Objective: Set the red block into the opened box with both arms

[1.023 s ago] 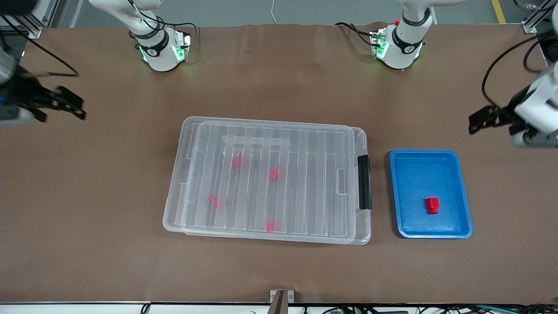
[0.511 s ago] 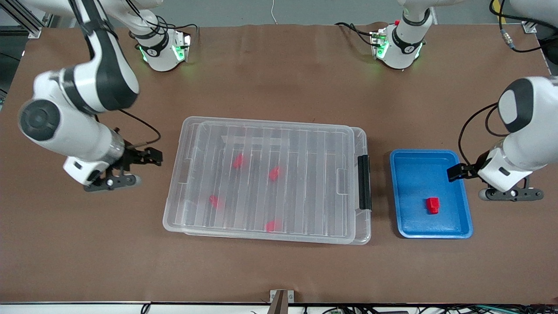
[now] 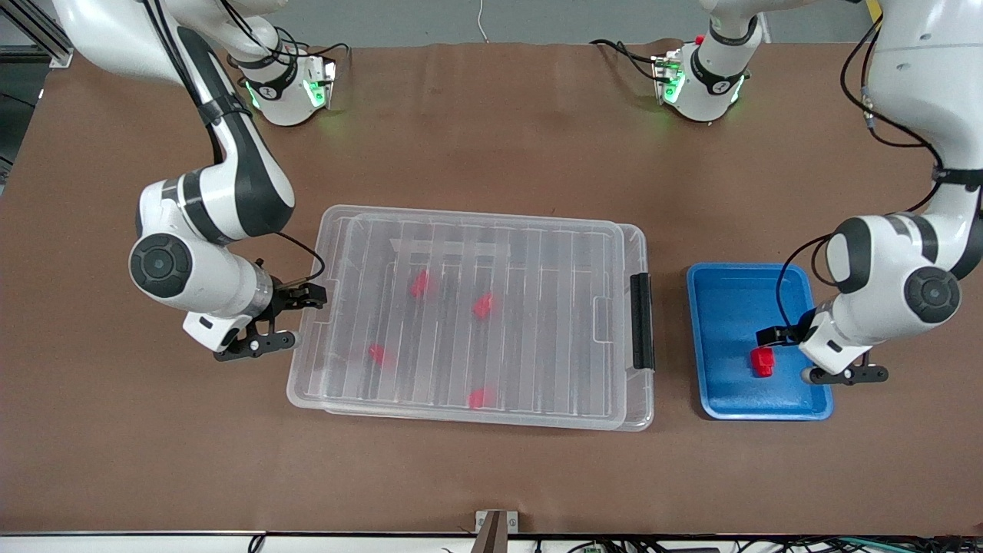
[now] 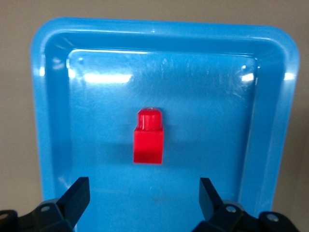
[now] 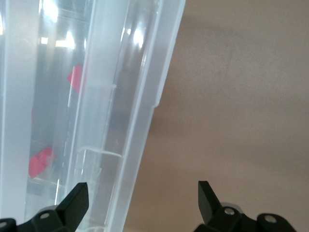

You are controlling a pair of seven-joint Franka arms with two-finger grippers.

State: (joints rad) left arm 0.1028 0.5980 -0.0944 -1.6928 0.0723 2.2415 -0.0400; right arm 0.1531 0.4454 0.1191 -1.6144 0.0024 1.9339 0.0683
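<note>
Front view shows the approach step. The left pincer [image 3: 783, 354] hangs over the blue tray [image 3: 722, 280], fingers apart and empty, with the red block [image 3: 762, 361] lying in that tray just below them. The right pincer [image 3: 298, 319] sits at the box [image 3: 634, 246] end toward the right arm, fingers apart, clamped on nothing. The ribbed lid [image 3: 537, 261] covers the box, and 4 red pieces [image 3: 419, 283] show through it.

Next, I judge, the left pincer must drop and straddle the block's sides, while the right one has to catch the lid edge and lift it.

Compared with half a second ago, both arms have swung inward: the left pincer from the tray rim to over the block, the right one from open tabletop [image 3: 491, 476] to the box edge.
</note>
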